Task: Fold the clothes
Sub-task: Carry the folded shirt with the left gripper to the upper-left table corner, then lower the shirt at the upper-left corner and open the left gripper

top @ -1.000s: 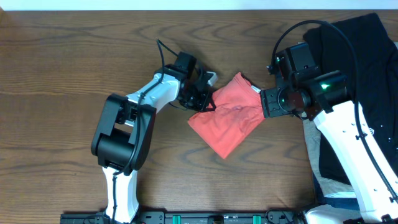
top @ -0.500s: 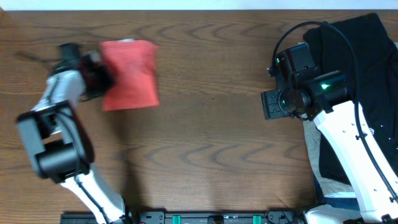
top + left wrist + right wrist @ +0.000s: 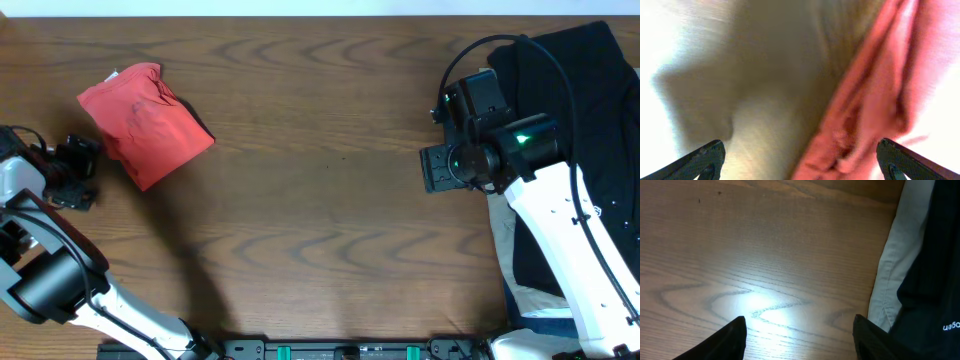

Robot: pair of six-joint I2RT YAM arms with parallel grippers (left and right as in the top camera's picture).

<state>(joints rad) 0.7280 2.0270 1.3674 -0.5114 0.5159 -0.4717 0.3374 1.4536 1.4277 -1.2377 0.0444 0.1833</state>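
The clothes, an orange-red T-shirt point(image 3: 145, 122), lie as a folded bundle on the table's back left. My left gripper point(image 3: 82, 172) sits just left of the bundle, apart from it, its fingers spread wide and gripping nothing. In the blurred left wrist view the red T-shirt point(image 3: 875, 100) fills the right side, ahead of the left gripper point(image 3: 802, 162). My right gripper point(image 3: 432, 168) hovers over bare wood at the right of the table. In the right wrist view the right gripper point(image 3: 800, 340) stands open with only table between its fingers.
A black garment point(image 3: 570, 100) with small white lettering is spread over the table's right end, under and behind the right arm. In the right wrist view the black garment point(image 3: 935, 270) shows with a pale cloth edge point(image 3: 892, 270) beside it. Brown wooden table point(image 3: 320, 230).
The left arm swung the shirt from the table's centre to the far back left, then opened and drew back from it. The right arm has stayed still.
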